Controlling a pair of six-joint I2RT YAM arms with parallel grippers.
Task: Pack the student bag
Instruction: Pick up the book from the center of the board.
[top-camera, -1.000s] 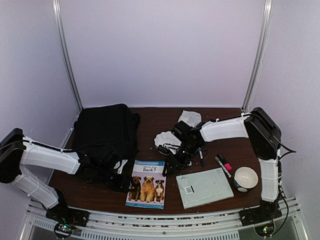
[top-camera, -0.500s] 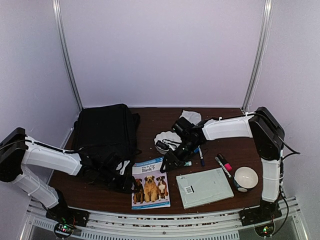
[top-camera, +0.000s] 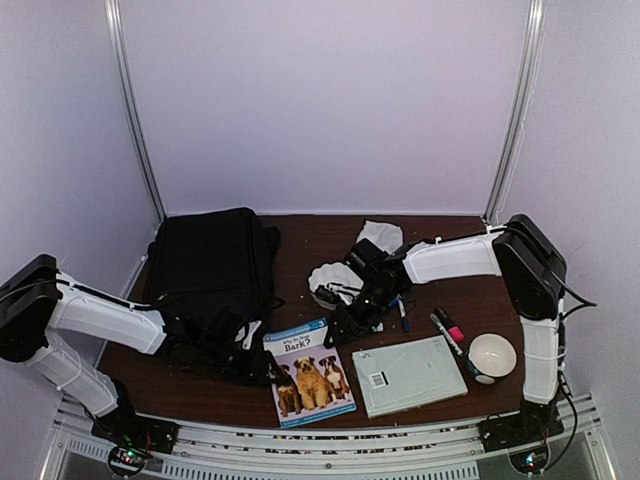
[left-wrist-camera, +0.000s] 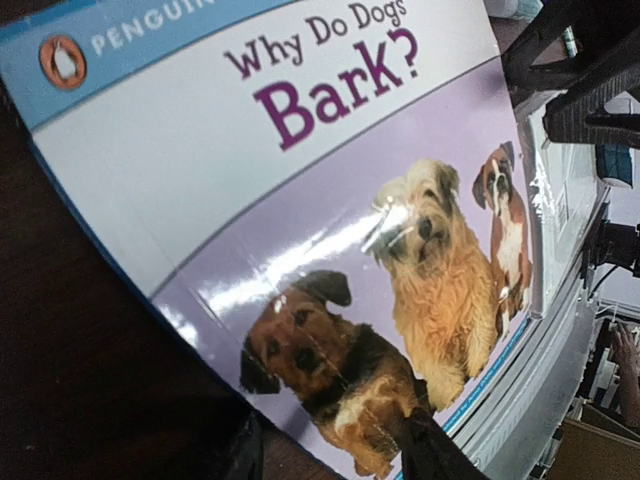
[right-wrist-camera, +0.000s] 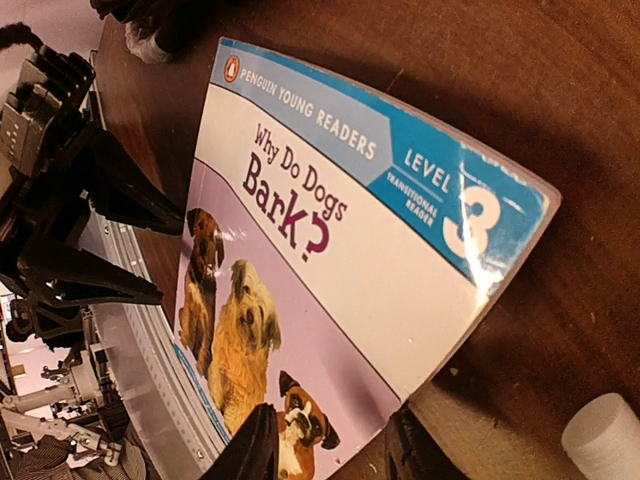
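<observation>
- Left gripper (left-wrist-camera: 336, 442) and right gripper (right-wrist-camera: 330, 438): we see both with jaws apart, straddling the book's (top-camera: 310, 375) edges. Fingertips are cut off, so contact is unclear.
- We read "Penguin Young Readers", "Level 3", "Why Do Dogs Bark?"
- Student bag (top-camera: 210, 265) lies just left of the book.

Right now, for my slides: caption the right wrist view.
Open right gripper over the edge of the dog reader on the wooden table.

Left end effector (left-wrist-camera: 340, 455), right end effector (right-wrist-camera: 330, 445) agape
</observation>
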